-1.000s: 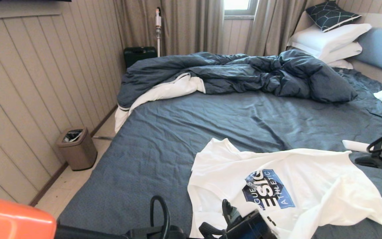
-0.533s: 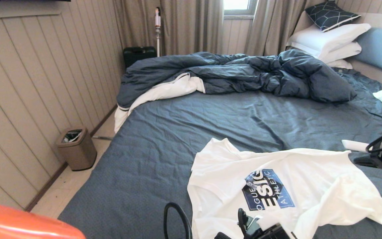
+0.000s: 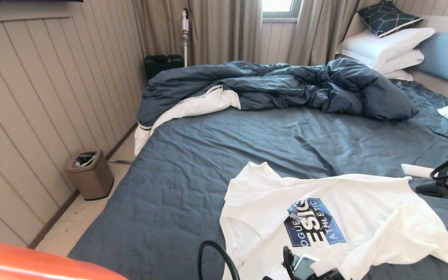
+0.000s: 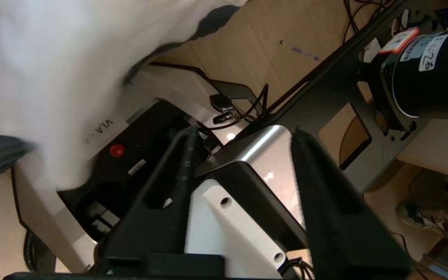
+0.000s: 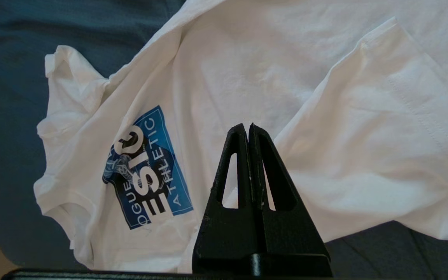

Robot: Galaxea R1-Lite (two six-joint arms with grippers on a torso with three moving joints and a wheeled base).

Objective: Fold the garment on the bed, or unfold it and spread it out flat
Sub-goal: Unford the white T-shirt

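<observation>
Garment: white T-shirt (image 3: 336, 217) crumpled on the bed (image 3: 216, 155), near edge.
Left gripper (image 4: 243, 140): fingers parted, empty, just off the shirt's hem.
Right gripper (image 5: 249, 130): fingers pressed together, empty, above the shirt.

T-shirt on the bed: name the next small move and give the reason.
Probably bring the open, empty left gripper back onto the T-shirt at its near hem. The white fabric hangs beside its fingers, not between them, and one flap lies folded over the front. The right gripper hovers shut above the shirt.
</observation>
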